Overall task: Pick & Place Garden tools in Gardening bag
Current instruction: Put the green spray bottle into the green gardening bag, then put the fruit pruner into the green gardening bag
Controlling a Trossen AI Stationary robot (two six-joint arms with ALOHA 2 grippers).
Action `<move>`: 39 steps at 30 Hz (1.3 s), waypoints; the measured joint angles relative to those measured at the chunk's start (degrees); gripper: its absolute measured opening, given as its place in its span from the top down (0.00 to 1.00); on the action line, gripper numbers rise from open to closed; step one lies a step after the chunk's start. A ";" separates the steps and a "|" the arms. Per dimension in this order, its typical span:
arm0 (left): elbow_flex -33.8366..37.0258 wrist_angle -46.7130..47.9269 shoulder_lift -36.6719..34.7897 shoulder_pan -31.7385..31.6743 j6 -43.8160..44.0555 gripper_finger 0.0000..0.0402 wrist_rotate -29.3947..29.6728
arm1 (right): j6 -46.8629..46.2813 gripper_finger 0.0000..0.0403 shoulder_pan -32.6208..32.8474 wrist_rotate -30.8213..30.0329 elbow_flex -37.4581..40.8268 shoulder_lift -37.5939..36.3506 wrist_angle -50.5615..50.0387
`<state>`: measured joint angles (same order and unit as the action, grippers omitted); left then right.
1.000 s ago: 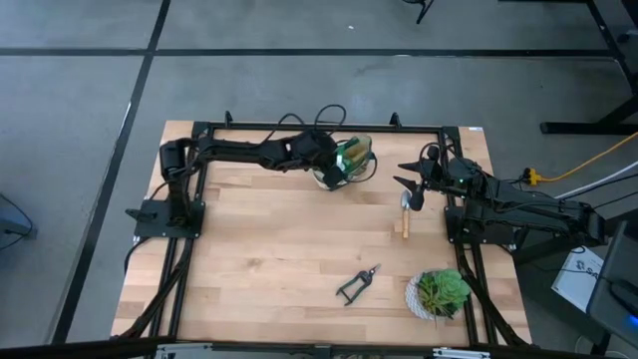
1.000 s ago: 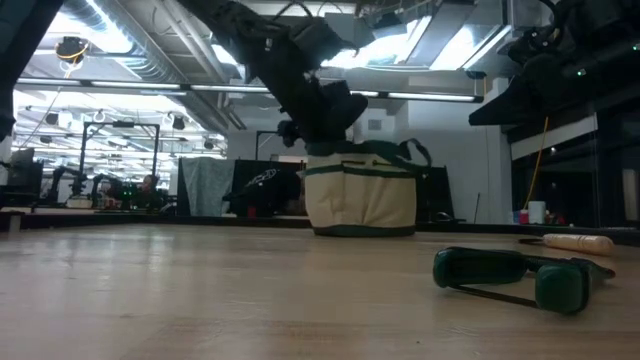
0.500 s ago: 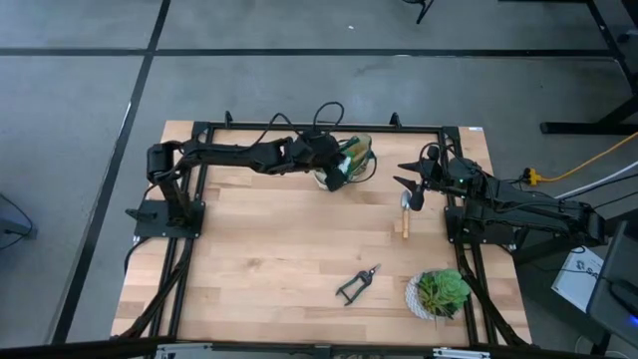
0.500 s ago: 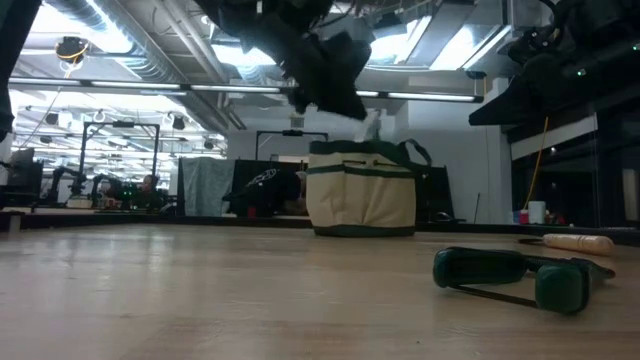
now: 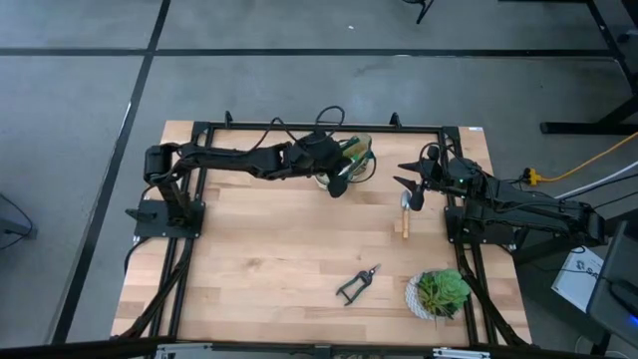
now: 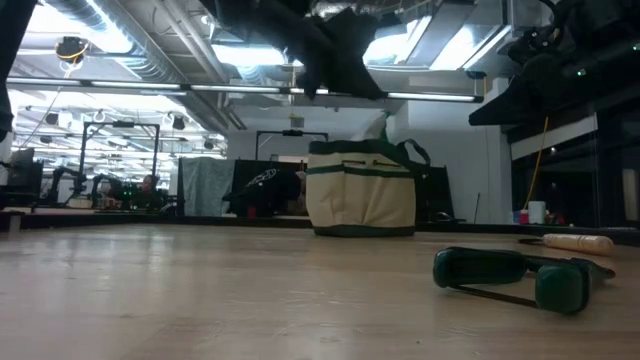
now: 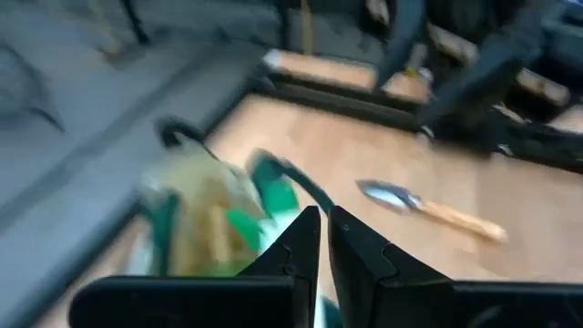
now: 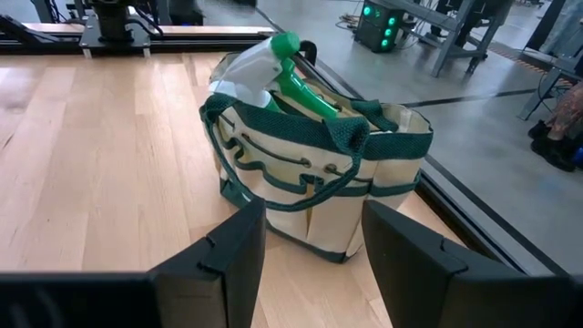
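Observation:
The beige gardening bag [image 5: 357, 158] with green trim stands at the table's far middle; it also shows in the low view [image 6: 362, 195] and the right wrist view [image 8: 310, 182]. The green spray bottle [image 8: 273, 68] stands in it, its head sticking out. My left gripper [image 7: 323, 232] hangs shut and empty above the bag's near side [image 5: 337, 187]. My right gripper [image 5: 409, 186] is open, level, to the bag's right, pointing at it. The trowel [image 5: 405, 217] and green-handled shears [image 5: 357, 284] lie flat on the table. The rake does not show plainly.
A leafy plant in a white pot [image 5: 439, 292] stands at the near right corner. The black arm frames [image 5: 179, 214] run along the table's left and right sides. Bare wood lies left of and in front of the bag.
My left gripper has risen from the bag's opening and come a little to the right. The spray bottle has stayed behind in the bag with its head above the rim. The right arm has kept still.

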<state>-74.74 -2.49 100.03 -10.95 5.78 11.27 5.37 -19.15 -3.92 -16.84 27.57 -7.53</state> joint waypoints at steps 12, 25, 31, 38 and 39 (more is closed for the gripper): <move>-0.11 7.78 0.00 2.06 4.52 0.95 13.53 | 0.00 0.54 0.01 0.01 0.00 0.00 0.01; -0.07 1.45 3.95 2.26 2.85 0.95 5.37 | 0.01 0.54 0.00 0.01 0.00 0.00 0.02; -0.11 -2.55 3.93 2.83 -1.28 0.95 5.29 | 0.02 0.54 0.01 0.01 0.00 0.00 0.02; -0.11 -2.39 1.06 3.75 -2.08 0.95 5.03 | 0.00 0.54 -0.01 0.00 0.00 0.00 0.02; -0.11 -2.00 0.49 3.93 -2.10 0.94 5.00 | 0.01 0.54 0.01 0.01 0.00 0.00 0.01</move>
<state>-74.85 -4.49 100.52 -7.02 3.68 16.27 5.38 -19.14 -3.90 -16.84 27.57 -7.52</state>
